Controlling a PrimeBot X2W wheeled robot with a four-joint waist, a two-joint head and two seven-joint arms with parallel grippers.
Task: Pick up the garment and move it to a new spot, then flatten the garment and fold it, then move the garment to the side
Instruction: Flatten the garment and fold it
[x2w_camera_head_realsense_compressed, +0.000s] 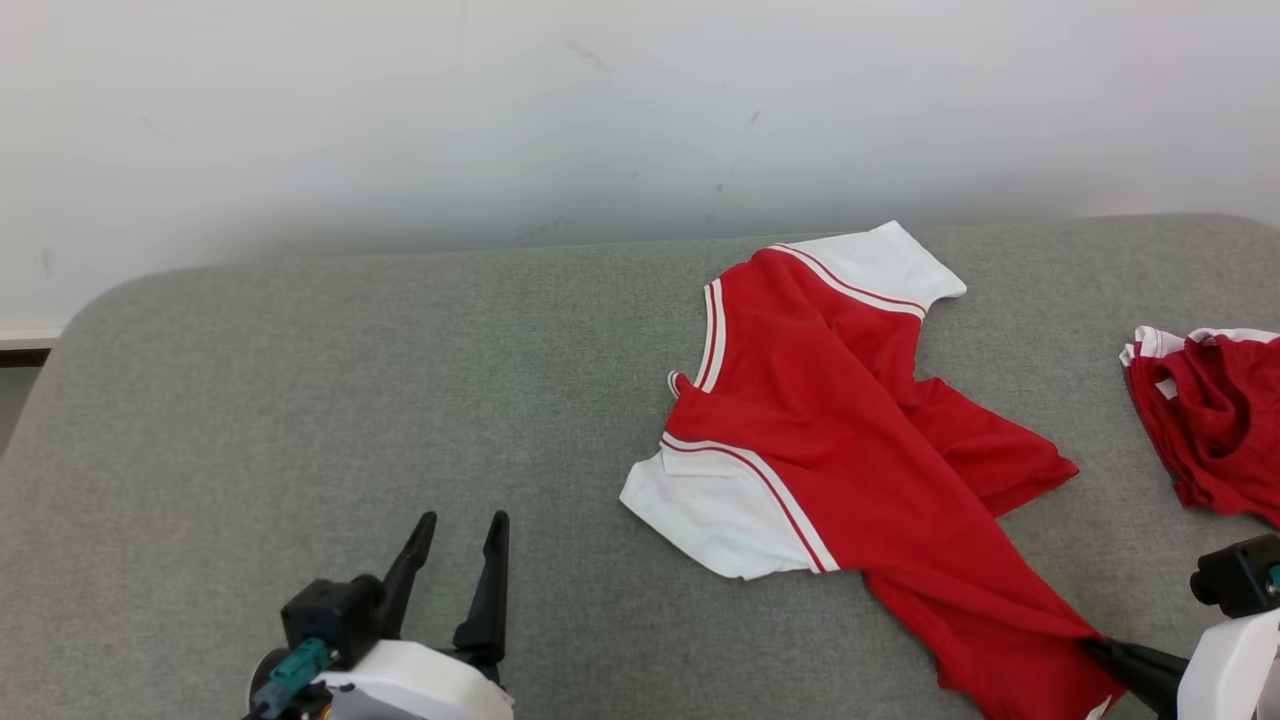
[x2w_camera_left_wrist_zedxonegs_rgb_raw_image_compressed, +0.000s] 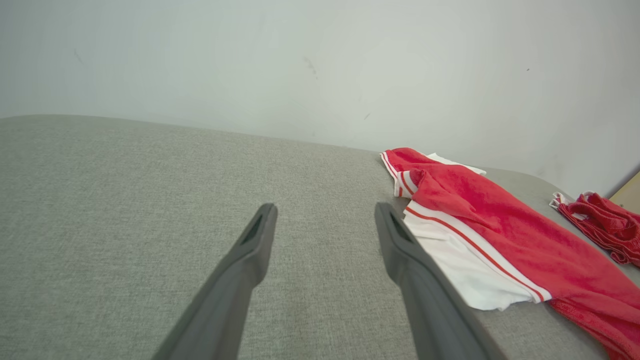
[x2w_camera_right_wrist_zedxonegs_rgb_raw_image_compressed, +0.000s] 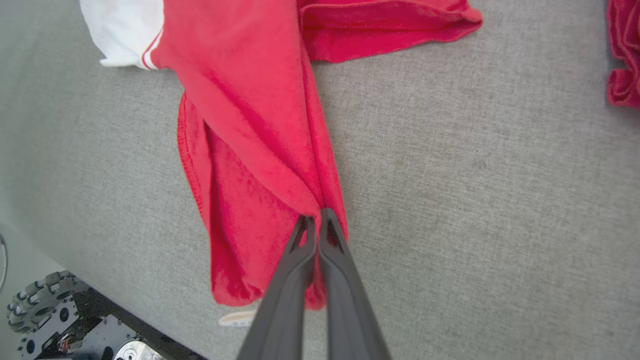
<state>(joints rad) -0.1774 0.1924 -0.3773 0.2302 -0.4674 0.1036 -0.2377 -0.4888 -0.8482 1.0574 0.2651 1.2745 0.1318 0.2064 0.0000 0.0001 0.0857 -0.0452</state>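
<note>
Red fleecy garment (x2w_camera_head_realsense_compressed: 850, 430), white-sleeved, lay rumpled on the grey woven desk (x2w_camera_head_realsense_compressed: 300, 400); right hand (x2w_camera_right_wrist_zedxonegs_rgb_raw_image_compressed: 316, 216) pinched its lower edge, left hand (x2w_camera_head_realsense_compressed: 463, 520) gaped alongside.

Left gripper (x2w_camera_head_realsense_compressed: 463, 520): near left, fingers spread wide, tips pointing toward the far side. Right gripper (x2w_camera_right_wrist_zedxonegs_rgb_raw_image_compressed: 312, 218): near right corner, fingers pressed together, pinching a fold of the garment (x2w_camera_right_wrist_zedxonegs_rgb_raw_image_compressed: 250, 125); pale forearm (x2w_camera_head_realsense_compressed: 1228, 665) behind it.

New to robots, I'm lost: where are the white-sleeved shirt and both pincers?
white-sleeved shirt (x2w_camera_head_realsense_compressed: 820, 420): head view, red middle.
left pincer (x2w_camera_head_realsense_compressed: 463, 522): head view, between its spread fingertips.
right pincer (x2w_camera_right_wrist_zedxonegs_rgb_raw_image_compressed: 316, 216): right wrist view, between its shut fingertips.
</note>
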